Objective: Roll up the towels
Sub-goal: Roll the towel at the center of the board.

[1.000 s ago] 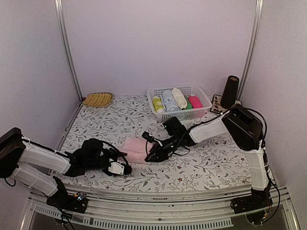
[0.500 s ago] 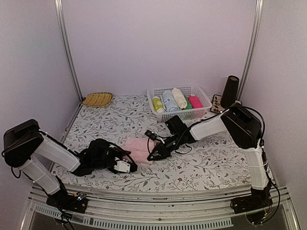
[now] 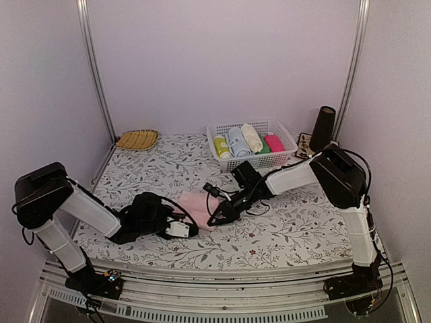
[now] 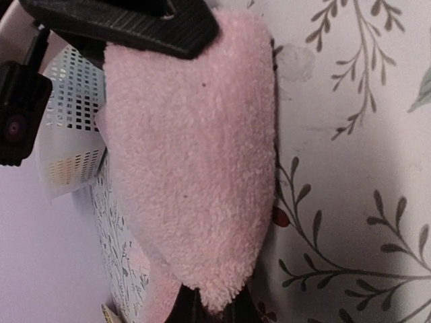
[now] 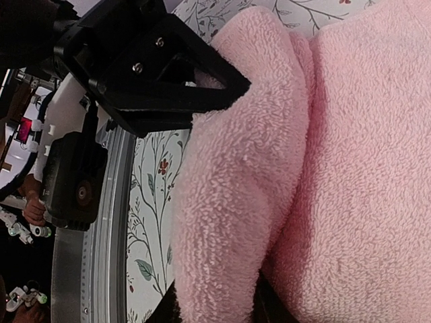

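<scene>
Because pink towel (image 3: pixel 194 204) seems soft, limp, light, grip folded edge; left gripper (image 3: pixel 190 227) clamped there, right gripper (image 3: pixel 213 220) partly open.

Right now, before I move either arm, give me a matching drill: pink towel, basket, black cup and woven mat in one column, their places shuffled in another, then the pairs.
Things
1. pink towel
2. basket
3. black cup
4. woven mat

Places
A. back right corner
B. centre, nearer the front
C. back left corner
D. back centre

Pairs: 1-B, 2-D, 3-A, 4-C
</scene>
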Available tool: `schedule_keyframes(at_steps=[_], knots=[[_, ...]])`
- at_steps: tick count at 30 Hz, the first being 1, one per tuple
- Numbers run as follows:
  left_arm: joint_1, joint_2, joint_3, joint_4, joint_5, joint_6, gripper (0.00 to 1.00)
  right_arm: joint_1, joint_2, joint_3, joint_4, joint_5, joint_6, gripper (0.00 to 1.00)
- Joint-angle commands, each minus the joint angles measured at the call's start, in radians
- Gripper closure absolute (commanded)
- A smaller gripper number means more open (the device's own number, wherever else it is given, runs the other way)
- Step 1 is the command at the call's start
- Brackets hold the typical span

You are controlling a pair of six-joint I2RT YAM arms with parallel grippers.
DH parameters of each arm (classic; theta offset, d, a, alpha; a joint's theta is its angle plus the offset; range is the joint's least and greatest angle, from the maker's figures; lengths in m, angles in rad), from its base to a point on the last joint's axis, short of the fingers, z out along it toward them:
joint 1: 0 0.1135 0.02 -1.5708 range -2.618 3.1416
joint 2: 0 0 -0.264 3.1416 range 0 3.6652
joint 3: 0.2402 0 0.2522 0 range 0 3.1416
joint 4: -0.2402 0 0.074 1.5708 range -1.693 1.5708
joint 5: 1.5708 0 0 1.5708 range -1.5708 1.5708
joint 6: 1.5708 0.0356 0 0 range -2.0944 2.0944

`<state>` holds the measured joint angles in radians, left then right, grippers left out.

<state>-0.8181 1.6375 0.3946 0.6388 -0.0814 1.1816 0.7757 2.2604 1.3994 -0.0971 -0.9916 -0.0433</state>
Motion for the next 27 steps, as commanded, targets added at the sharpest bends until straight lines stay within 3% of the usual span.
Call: schedule_keyframes(at_steps=[1, 6, 12, 21, 27], knots=[[-0.005, 0.029, 0.028, -0.136, 0.009, -0.013, 1.0, -0.005, 0.023, 0.005, -0.095, 0.009, -0.03, 0.69], [0.005, 0.004, 0.128, -0.39, 0.097, -0.063, 1.0, -0.008, -0.065, -0.029, -0.132, 0.076, -0.094, 0.56], [0.036, 0.008, 0.323, -0.791, 0.248, -0.145, 1.0, -0.008, -0.289, -0.172, -0.074, 0.262, -0.201, 0.38], [0.092, 0.133, 0.584, -1.151, 0.42, -0.161, 1.0, 0.072, -0.549, -0.522, 0.206, 0.6, -0.458, 0.33], [0.123, 0.243, 0.723, -1.333, 0.505, -0.148, 1.0, 0.202, -0.572, -0.667, 0.482, 0.837, -0.685, 0.32]])
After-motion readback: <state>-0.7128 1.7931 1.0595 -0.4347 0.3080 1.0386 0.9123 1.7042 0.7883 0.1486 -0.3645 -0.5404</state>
